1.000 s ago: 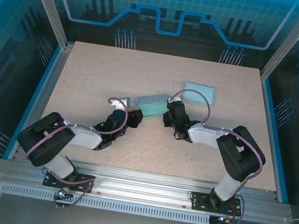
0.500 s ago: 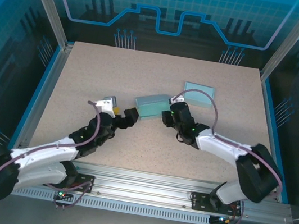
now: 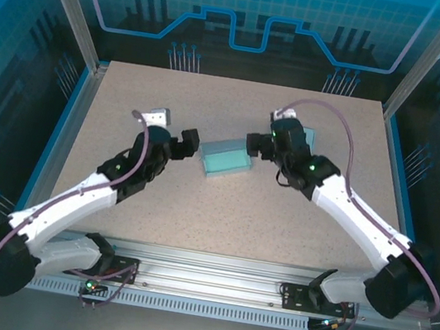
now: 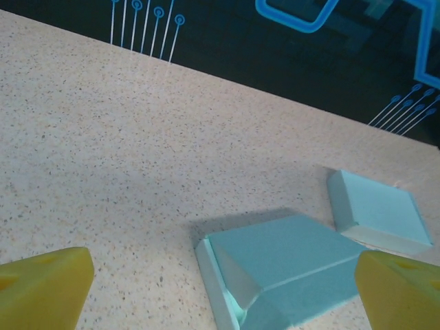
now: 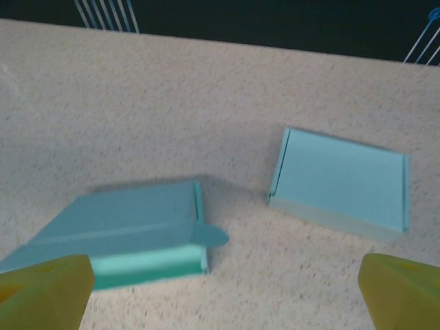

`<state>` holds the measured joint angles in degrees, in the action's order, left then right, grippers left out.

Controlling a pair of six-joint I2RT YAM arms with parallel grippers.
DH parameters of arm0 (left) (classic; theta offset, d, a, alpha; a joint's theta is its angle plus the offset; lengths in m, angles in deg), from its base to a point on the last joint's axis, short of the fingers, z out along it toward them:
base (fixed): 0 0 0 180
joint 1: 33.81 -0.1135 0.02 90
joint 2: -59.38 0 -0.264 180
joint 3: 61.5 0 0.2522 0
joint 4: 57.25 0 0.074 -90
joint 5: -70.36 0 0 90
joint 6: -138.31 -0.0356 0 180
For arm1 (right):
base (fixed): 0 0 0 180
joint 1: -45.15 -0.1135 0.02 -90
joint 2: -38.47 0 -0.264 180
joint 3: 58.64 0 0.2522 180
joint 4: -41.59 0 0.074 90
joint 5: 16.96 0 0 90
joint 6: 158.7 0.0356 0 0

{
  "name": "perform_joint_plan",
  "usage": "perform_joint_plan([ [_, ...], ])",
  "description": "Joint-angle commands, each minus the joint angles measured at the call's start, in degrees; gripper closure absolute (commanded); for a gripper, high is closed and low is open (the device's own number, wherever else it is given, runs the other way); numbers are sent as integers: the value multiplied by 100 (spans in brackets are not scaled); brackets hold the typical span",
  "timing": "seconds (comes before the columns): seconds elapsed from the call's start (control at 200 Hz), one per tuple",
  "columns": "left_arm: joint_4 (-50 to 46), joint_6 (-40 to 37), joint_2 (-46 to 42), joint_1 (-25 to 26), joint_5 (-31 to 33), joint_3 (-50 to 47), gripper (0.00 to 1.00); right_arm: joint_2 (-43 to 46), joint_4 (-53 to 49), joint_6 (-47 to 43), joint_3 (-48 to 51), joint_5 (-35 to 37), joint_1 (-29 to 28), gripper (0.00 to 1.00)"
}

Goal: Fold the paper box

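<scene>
The teal paper box (image 3: 225, 159) lies partly folded on the table, its end flaps loose. In the left wrist view the box (image 4: 289, 265) shows a side flap standing ajar at its near end. In the right wrist view the box (image 5: 130, 234) has a small rounded tab sticking out. My left gripper (image 3: 182, 138) hovers open just left of the box, not touching it. My right gripper (image 3: 261, 144) hovers open at the box's far right end. The left gripper (image 4: 220, 292) and the right gripper (image 5: 220, 292) both hold nothing between their yellow fingertips (image 4: 41, 289).
A second, paler folded box (image 3: 306, 136) lies behind my right arm; this pale box (image 5: 340, 182) (image 4: 378, 210) sits a short gap from the teal one. The speckled table (image 3: 172, 99) is bordered by a blue rim and aluminium frame.
Both arms have stretched out and risen away from the box's ends, the left going left and far, the right going far. The box has shifted slightly and lies free.
</scene>
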<state>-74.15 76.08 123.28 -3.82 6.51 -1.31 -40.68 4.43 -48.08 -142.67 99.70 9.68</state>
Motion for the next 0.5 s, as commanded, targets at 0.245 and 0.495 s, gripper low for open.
perform_joint_plan([
  [0.245,-141,-652,2200,-254,-793,1543,1,-2335,-1858,266,-2180,-212,417,0],
  [0.495,-286,-428,3150,-257,-1038,1749,1,-2903,-1806,393,-2216,-565,544,0],
])
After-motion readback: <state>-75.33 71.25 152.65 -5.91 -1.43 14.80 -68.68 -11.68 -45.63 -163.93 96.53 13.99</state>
